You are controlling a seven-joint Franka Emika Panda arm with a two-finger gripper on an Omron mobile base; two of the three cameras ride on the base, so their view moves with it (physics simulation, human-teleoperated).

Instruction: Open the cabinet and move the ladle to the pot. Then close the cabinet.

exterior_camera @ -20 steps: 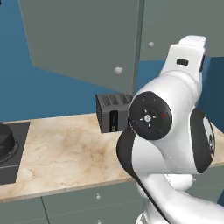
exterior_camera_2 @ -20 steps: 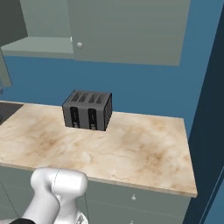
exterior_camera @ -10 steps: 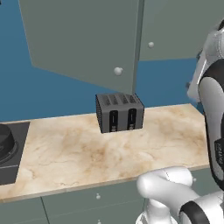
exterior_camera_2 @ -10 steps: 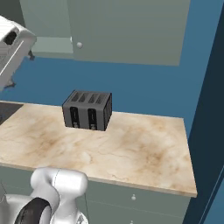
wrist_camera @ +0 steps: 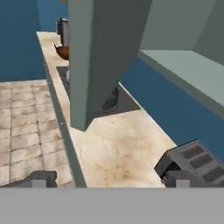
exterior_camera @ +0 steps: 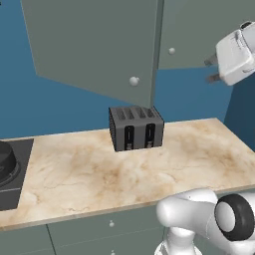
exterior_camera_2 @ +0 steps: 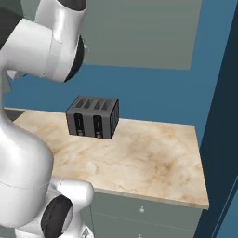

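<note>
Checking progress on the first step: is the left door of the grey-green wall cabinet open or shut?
Open. The grey-green wall cabinet's left door swings out over the marble counter, while its right door stays flat.

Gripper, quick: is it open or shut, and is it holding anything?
Gripper: open, jaws spread wide, holding nothing.

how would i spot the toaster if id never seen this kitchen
Start at the marble counter under the grey-green wall cabinet, whose left door hangs open. The toaster stands near the blue back wall, just below that door's lower corner. It is a boxy dark grey block with slots on top, unlike the round, nearly black pot at the counter's left end.
</note>
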